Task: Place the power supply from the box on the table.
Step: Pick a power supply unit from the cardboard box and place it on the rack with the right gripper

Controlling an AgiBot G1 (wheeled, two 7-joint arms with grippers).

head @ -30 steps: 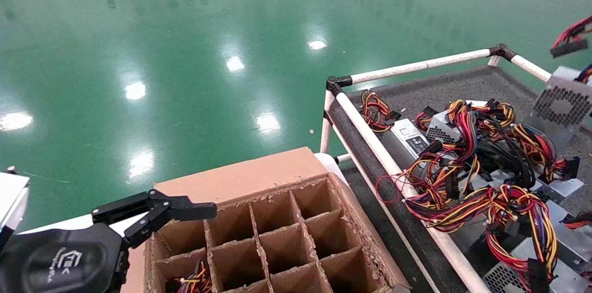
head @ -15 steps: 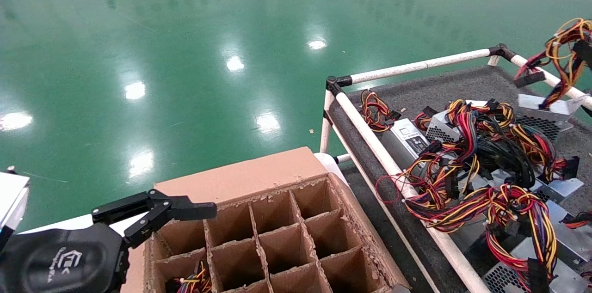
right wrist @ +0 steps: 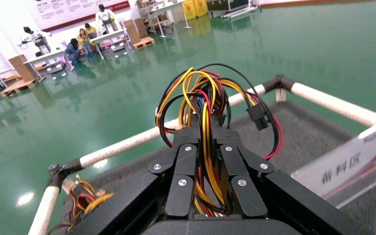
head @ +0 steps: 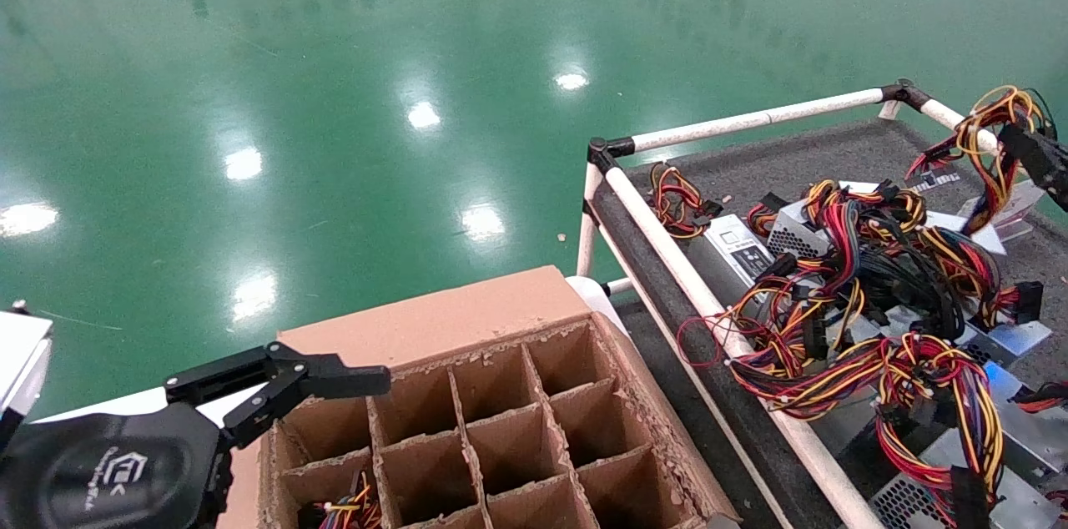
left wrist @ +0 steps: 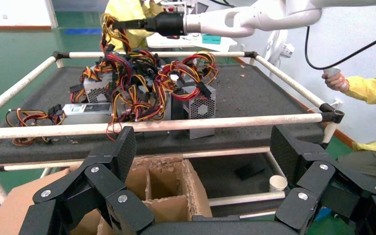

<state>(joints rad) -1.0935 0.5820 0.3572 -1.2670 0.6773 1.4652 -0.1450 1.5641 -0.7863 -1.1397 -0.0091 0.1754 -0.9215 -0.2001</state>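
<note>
My right gripper (head: 1033, 152) is shut on the wire bundle (right wrist: 203, 105) of a power supply, above the far right of the table (head: 834, 153). Red, yellow and black wires (head: 989, 128) loop up out of the jaws. The power supply's silver body (head: 1020, 204) lies low on the table under the wires, partly hidden. My left gripper (head: 292, 383) hangs open and empty over the far left corner of the box (head: 434, 320). The left wrist view shows the box cells (left wrist: 161, 183) beneath the left gripper (left wrist: 205, 152).
Several power supplies with tangled wires (head: 868, 295) are piled on the table behind the white pipe rail (head: 667, 241). One wire bundle (head: 346, 504) shows in a near-left box cell. A white sign plate (right wrist: 352, 161) stands on the table. People in yellow (left wrist: 372, 88) stand beyond.
The right gripper has come down and in over the table with the wires. The power supply's body went from hanging tilted to lying low on the table. The left arm has not moved.
</note>
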